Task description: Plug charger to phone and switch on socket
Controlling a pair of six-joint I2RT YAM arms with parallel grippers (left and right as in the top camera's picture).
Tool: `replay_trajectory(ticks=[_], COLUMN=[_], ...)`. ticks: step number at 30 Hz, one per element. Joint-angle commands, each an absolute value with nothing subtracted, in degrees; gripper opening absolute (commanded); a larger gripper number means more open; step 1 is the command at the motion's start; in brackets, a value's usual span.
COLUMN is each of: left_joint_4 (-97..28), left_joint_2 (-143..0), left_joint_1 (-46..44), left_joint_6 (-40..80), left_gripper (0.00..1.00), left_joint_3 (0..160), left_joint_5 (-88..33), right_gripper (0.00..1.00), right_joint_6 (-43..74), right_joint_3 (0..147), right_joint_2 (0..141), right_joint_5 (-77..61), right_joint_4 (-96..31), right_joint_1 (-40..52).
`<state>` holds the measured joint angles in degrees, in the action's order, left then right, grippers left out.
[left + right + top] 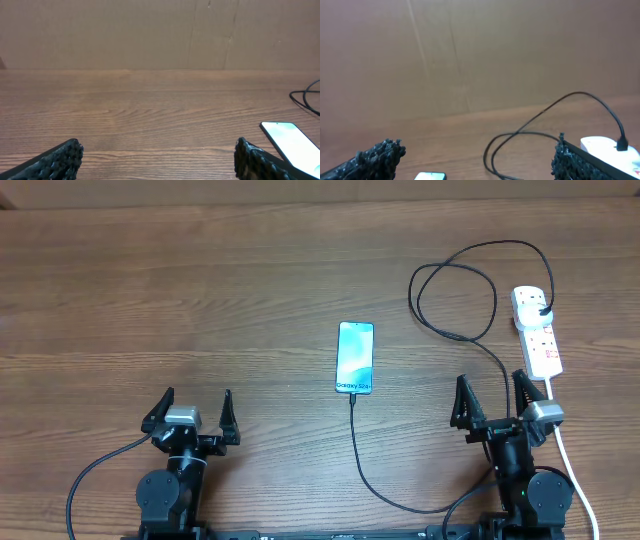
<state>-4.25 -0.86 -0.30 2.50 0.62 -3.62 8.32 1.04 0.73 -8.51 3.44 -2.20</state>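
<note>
The phone (355,357) lies flat mid-table, its cyan-to-white screen lit, text at its near end. The charger cable (372,470) runs from the phone's near end, curves right, loops at the back (455,300) and ends in a black plug (543,311) seated in the white socket strip (537,332) at the right. My left gripper (192,413) is open and empty near the front left. My right gripper (494,397) is open and empty, just in front of the socket. The phone's corner shows in the left wrist view (292,145) and the socket in the right wrist view (605,147).
The socket's thick white cord (572,465) runs down the right side past my right arm to the table's front edge. A brown cardboard wall (160,32) stands behind the wooden table.
</note>
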Motion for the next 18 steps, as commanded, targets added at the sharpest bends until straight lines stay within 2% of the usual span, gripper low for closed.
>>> replay_trajectory(ticks=[1,6,18], left_joint_4=[-4.27,-4.27,-4.27], left_joint_2=[-0.27,-0.27,-0.27], left_joint_1=[-0.36,-0.36,-0.36], left_joint_6=[1.04,1.04,1.04], left_gripper=[1.0,0.99,1.0], left_joint_3=[0.27,0.27,0.27], left_joint_5=[-2.94,-2.94,-2.94], right_gripper=[1.0,1.0,1.0], right_joint_6=[8.25,8.27,5.17], right_joint_3=[0.43,0.43,0.43], right_joint_2=[0.21,0.21,0.21], right_joint_5=[-7.94,-7.9,-8.08], right_joint_4=[3.42,-4.23,-3.99], right_joint_1=[-1.93,-1.93,-1.91])
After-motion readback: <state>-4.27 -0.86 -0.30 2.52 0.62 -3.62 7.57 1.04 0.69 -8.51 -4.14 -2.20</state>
